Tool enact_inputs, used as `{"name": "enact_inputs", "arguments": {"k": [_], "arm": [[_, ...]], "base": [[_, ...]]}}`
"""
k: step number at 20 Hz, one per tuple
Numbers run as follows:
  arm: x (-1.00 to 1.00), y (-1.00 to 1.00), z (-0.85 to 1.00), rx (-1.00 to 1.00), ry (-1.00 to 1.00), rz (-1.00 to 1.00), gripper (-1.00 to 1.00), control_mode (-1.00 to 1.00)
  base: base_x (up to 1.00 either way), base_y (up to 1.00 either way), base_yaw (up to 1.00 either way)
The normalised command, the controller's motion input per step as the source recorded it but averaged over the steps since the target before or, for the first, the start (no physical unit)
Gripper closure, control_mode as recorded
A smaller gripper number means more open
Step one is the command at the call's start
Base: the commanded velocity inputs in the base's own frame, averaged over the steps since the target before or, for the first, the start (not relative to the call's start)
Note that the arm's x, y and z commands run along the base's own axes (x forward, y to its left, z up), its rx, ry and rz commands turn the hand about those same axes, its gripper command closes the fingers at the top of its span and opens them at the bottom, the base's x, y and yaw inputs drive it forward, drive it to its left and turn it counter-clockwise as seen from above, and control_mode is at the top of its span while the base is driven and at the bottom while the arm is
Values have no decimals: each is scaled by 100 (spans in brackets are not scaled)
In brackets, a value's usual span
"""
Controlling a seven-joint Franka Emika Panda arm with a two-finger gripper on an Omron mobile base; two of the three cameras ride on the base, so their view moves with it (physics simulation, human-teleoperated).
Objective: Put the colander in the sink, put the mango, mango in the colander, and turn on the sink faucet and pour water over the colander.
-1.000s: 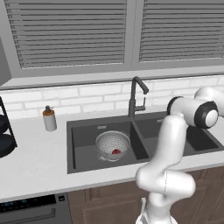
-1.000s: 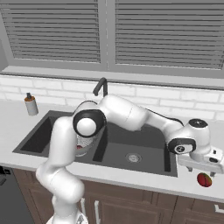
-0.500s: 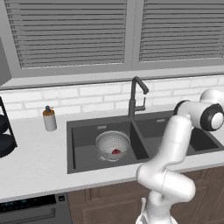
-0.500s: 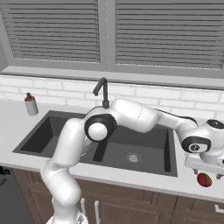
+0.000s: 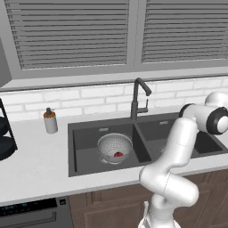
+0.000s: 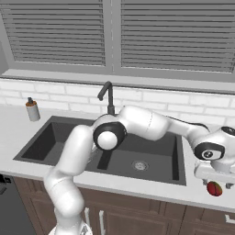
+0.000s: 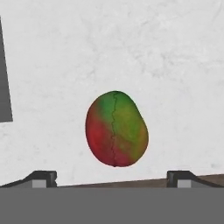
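A red-and-green mango (image 7: 116, 129) is seen lying on the white desk (image 6: 202, 195) near its front edge, right of the sink (image 6: 151, 172). The tool (image 7: 112, 177) is held directly above it, fingers spread wide and released. A second mango (image 5: 118, 154) is shown inside the colander (image 5: 114, 147) in the left basin, below the faucet (image 5: 138, 99).

Colander (image 5: 115, 148) in the sink's (image 5: 84, 133) left basin — one mango (image 5: 118, 154) inside.
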Motion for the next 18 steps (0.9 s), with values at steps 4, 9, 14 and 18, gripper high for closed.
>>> {"name": "enact_inputs", "arguments": {"k": [4, 9, 14, 18], "arm": [[0, 1, -29, 0, 1, 12, -100, -100], [0, 0, -35, 0, 0, 9, -100, -100], [0, 0, -27, 0, 0, 10, -100, -100], [9, 0, -17, 0, 0, 8, -100, -100]], "base": [[0, 0, 0], [0, 0, 0], [0, 0, 0], [0, 0, 0]]}}
